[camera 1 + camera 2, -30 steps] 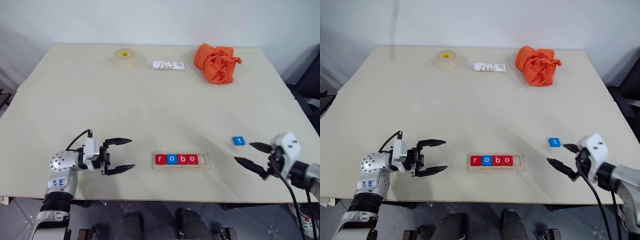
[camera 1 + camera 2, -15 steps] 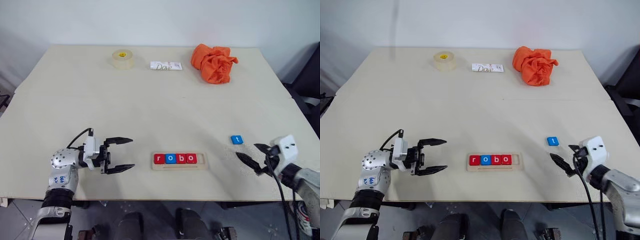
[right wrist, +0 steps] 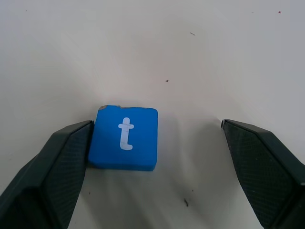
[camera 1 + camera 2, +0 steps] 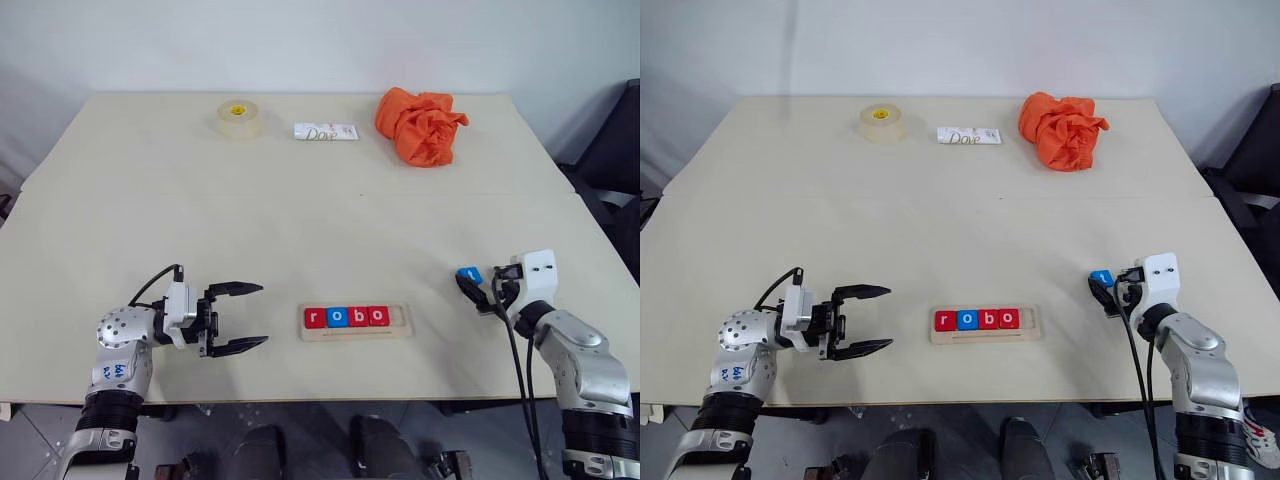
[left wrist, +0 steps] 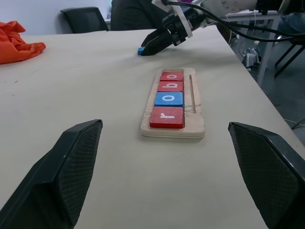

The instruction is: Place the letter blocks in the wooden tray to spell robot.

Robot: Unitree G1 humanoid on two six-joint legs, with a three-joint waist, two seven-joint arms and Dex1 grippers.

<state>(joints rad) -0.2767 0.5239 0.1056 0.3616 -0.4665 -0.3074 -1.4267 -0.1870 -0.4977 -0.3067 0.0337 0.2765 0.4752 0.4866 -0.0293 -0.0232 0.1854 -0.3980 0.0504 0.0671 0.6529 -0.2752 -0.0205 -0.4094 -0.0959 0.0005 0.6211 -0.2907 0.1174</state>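
The wooden tray lies near the table's front edge. Four letter blocks sit in its groove: red r, blue o, red b and red o. The tray's right end slot is bare. The blue t block lies flat on the table to the right of the tray. My right gripper is open and low around it; in the right wrist view the t block sits beside one finger, with a wide gap to the other. My left gripper hangs open left of the tray, pointing at it.
At the table's far side stand a tape roll, a white Dove bar and a crumpled orange cloth. The table's front edge runs just below the tray and both grippers. Open tabletop lies between the tray and the t block.
My right gripper has moved forward over the table to the t block and now has it between its open fingers. The left gripper has stayed put. The head camera has shifted slightly.
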